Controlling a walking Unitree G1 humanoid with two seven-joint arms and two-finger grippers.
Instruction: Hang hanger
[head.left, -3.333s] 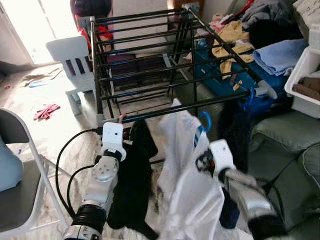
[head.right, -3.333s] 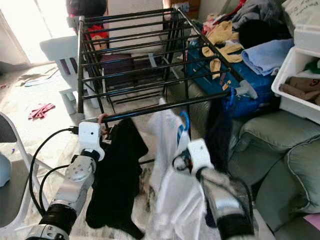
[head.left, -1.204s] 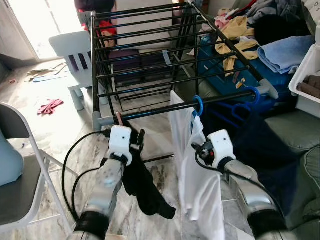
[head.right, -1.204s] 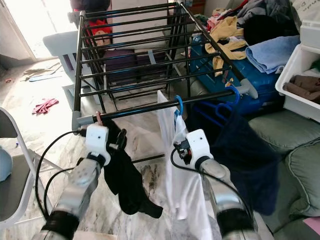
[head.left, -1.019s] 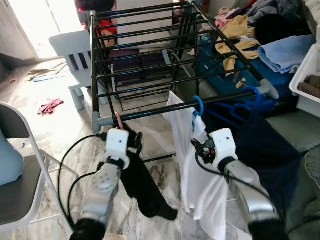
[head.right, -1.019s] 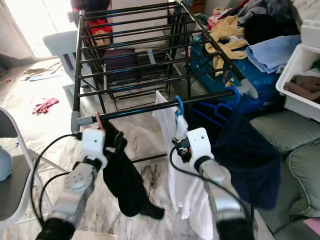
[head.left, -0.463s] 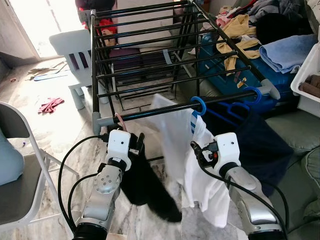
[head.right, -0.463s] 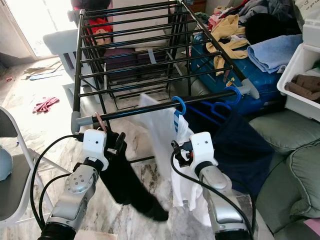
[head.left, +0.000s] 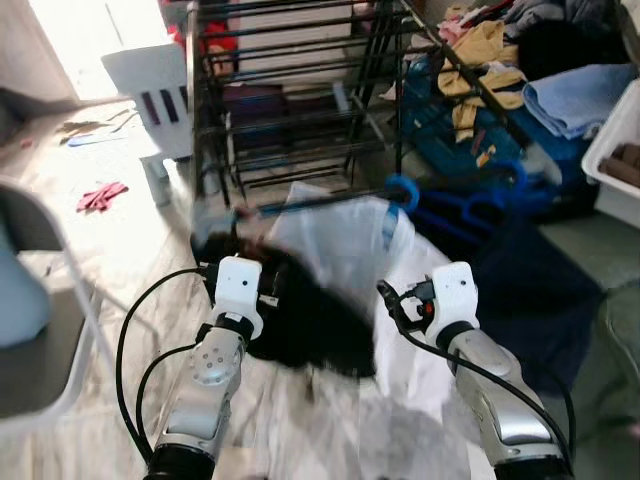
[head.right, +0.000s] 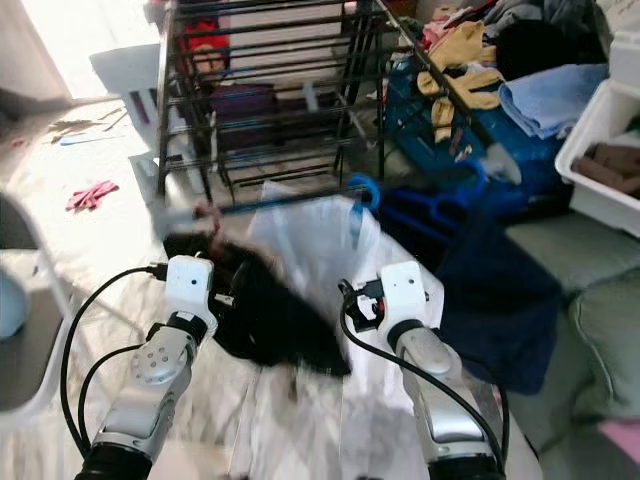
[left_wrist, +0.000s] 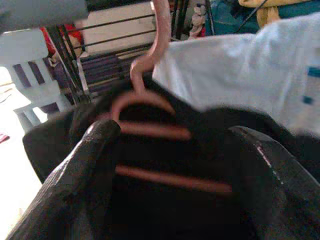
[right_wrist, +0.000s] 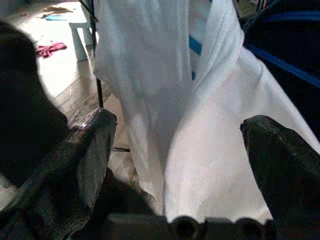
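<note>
A black drying rack (head.left: 300, 90) stands ahead, blurred. On its front rail hang a pink hanger (left_wrist: 150, 102) carrying a black garment (head.left: 310, 325) and a blue hanger (head.left: 403, 190) carrying a white shirt (head.left: 345, 240). Both garments are flung out and tilted. My left gripper (head.left: 272, 295) is open just short of the black garment, and the pink hanger shows between its fingers (left_wrist: 75, 175) without being touched. My right gripper (head.left: 400, 300) is open in front of the white shirt (right_wrist: 200, 145), holding nothing.
A navy garment (head.left: 520, 290) on another blue hanger hangs at the rack's right end. A white child's chair (head.left: 160, 95) and a grey folding chair (head.left: 30, 300) stand left. Piled clothes (head.left: 480, 60), a white bin (head.left: 620, 150) and a green sofa (head.right: 600, 310) crowd the right.
The blue hanger with the white shirt went from my right gripper onto the front rail. Both garments now swing out sideways. The whole view has shifted and blurred.
</note>
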